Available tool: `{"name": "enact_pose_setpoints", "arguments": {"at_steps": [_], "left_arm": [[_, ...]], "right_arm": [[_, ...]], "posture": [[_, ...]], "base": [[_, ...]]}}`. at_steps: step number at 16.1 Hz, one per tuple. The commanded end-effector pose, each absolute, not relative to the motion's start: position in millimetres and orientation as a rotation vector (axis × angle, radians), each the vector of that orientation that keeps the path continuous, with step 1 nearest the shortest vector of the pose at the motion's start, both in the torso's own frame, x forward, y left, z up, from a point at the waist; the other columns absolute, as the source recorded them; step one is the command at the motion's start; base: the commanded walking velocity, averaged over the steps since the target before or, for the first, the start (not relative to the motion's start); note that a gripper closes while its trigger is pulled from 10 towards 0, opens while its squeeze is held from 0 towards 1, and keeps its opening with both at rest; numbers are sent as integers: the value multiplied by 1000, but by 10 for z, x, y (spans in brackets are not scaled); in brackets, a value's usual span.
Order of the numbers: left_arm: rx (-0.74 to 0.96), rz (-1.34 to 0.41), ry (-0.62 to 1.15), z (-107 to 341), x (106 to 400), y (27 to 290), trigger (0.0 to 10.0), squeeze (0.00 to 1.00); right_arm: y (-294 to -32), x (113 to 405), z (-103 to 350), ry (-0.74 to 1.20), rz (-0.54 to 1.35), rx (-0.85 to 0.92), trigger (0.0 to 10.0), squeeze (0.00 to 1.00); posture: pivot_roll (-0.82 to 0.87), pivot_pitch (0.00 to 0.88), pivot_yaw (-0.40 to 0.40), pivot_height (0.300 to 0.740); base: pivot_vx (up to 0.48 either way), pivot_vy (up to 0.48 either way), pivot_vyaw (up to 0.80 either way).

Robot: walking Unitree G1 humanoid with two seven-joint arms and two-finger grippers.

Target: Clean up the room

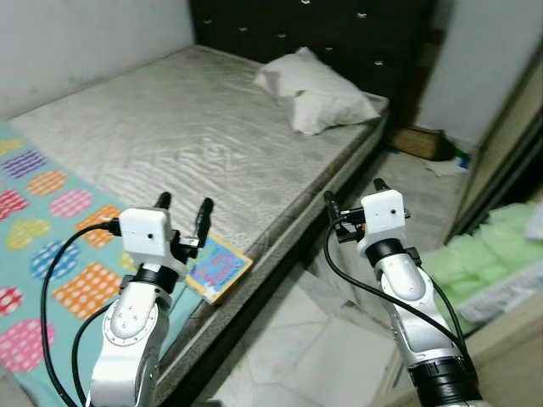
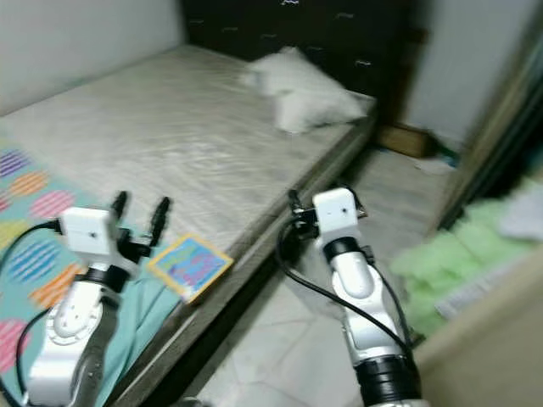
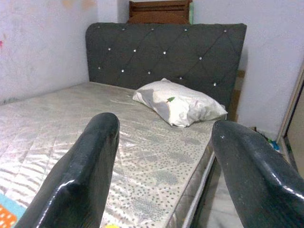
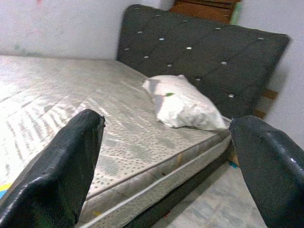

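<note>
The left end effector (image 1: 182, 208) hovers, fingers apart and empty, over the near edge of the bed (image 1: 195, 127), just beside a colourful book (image 1: 219, 267) lying there. The right end effector (image 1: 352, 199), fingers spread, hangs over the floor (image 1: 297, 339) right of the bed. A white pillow (image 1: 318, 93) lies far.

Bare grey mattress (image 1: 195, 127) against dark tufted headboard (image 3: 166, 52); white walls (image 3: 38, 42); pale tiled floor (image 1: 314, 348).

Head stereo pair looks forward-down from the near bed (image 1: 195, 127) corner; both wrist cams sit low, facing far toward the headboard (image 3: 166, 52), sharing the pillow (image 4: 183, 104).
</note>
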State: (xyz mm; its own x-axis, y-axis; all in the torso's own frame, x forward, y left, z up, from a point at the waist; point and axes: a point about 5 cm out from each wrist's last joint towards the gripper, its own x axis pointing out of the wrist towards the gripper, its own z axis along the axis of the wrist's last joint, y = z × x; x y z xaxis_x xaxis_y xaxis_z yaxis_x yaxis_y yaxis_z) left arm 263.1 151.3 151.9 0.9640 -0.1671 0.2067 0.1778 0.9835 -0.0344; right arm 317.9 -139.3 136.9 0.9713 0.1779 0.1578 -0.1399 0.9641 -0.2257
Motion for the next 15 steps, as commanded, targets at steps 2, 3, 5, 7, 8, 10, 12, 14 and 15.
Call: {"name": "enact_pose_setpoints", "arguments": {"at_steps": [2,3,5,7,8,10,12,14,15], "left_arm": [[-37,-167,-205,1533,2638,1556,10000,0],[-32,-167,-205,1532,2639,1555,10000,0],[-43,-175,-207,1535,2640,1547,10000,0],[-46,-186,-207,1534,2641,1537,10000,0],[-46,-188,-206,1535,2641,1536,10000,0],[-42,-192,-207,1534,2643,1529,10000,0],[-36,-196,-205,1526,2636,1518,10000,0],[-25,-204,-200,1516,2628,1504,10000,0],[-25,-205,-199,1515,2629,1504,10000,0]], "right_arm": [[-1364,3194,1379,-181,166,-200,10000,0],[-1362,3195,1379,-182,167,-200,10000,0],[-1362,3195,1380,-183,168,-201,10000,0],[-1361,3196,1379,-184,170,-201,10000,0],[-1361,3197,1380,-184,171,-200,10000,0],[-1356,3198,1382,-186,174,-199,10000,0],[-1354,3193,1379,-188,175,-197,10000,0],[-1352,3187,1377,-190,176,-195,10000,0],[-1351,3187,1377,-190,175,-195,10000,0]], "posture": [[-10,61,-54,740],[-11,59,-53,740],[-10,55,-53,740],[-10,55,-53,740],[-10,55,-53,740],[-10,55,-53,740],[-10,50,-53,740],[-10,46,-50,740],[-10,46,-50,740]], "base": [[0,0,800],[0,0,800],[0,0,800],[0,0,800],[0,0,800],[0,0,800],[0,0,800],[0,0,800],[0,0,800]]}}
